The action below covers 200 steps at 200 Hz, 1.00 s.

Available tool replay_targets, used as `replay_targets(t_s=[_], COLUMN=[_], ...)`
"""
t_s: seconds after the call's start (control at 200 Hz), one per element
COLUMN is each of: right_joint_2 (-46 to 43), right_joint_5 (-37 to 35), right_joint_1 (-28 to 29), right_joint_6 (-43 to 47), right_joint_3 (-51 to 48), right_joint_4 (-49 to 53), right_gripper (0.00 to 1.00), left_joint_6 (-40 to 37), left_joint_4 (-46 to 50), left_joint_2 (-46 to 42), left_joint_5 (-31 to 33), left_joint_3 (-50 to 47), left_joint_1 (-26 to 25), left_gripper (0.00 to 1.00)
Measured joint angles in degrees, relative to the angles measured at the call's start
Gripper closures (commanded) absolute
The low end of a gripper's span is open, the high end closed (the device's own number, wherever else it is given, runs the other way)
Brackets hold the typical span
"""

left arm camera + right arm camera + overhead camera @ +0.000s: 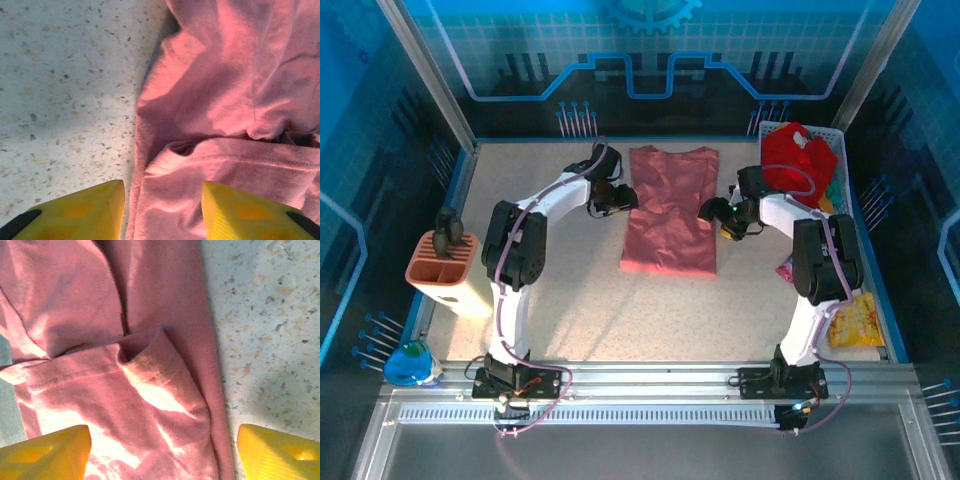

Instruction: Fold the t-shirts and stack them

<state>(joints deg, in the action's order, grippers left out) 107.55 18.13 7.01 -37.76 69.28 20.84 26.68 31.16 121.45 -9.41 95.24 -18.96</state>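
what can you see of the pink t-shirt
The pink t-shirt is soft, dusty salmon cloth with stitched hems. It lies flat on the speckled table, in the far middle. Both sleeves are folded inward, so it forms a long narrow strip with the neck at the far end and a few wrinkles. The left gripper and the right gripper stand open over its two side edges. Whether they touch it cannot be told.
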Motion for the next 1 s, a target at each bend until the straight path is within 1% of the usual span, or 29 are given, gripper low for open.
replay_targets(t_s=[0.175,0.29,0.425,0.555,0.755,0.871,0.931,1.001], right_joint_2=[-8.55,-13.46,-14.64,-13.38,-9.46,-9.73,-9.81,-9.94], right_joint_5=[0.92,2.73,5.01,6.45,7.06,7.04,7.13,7.26], right_joint_1=[0.22,1.68,4.61,6.58,6.62,6.45,6.43,6.43], right_joint_6=[0.33,-0.26,-2.16,-3.58,-4.22,-3.93,-3.76,-3.48], right_joint_3=[-5.7,-8.59,-11.3,-14.25,-19.91,-20.87,-21.18,-21.42], right_joint_4=[-1.27,-2.78,-6.21,-9.07,-13.88,-15.85,-16.28,-16.68], right_gripper=[0.17,0.18,0.19,0.22,0.23,0.23,0.23,0.24], left_joint_6=[0.61,2.6,5.46,7.61,9.07,9.62,9.92,9.99], left_joint_4=[-0.83,-1.81,-5.42,-7.74,-10.58,-11.61,-13.27,-14.64], left_joint_2=[-8.55,-13.46,-14.8,-13.0,-9.62,-9.42,-9.73,-10.58], left_joint_5=[-0.48,-1.2,-3.17,-4.83,-4.55,-4.55,-5.92,-5.97], left_joint_3=[-9.2,-12.7,-14.32,-15.08,-19.76,-24.7,-25.97,-27.32], left_joint_1=[-0.52,-2.86,-7.26,-10.12,-9.09,-7.04,-5.66,-4.46], left_gripper=[0.55,0.55,0.56,0.57,0.59,0.6,0.6,0.6])
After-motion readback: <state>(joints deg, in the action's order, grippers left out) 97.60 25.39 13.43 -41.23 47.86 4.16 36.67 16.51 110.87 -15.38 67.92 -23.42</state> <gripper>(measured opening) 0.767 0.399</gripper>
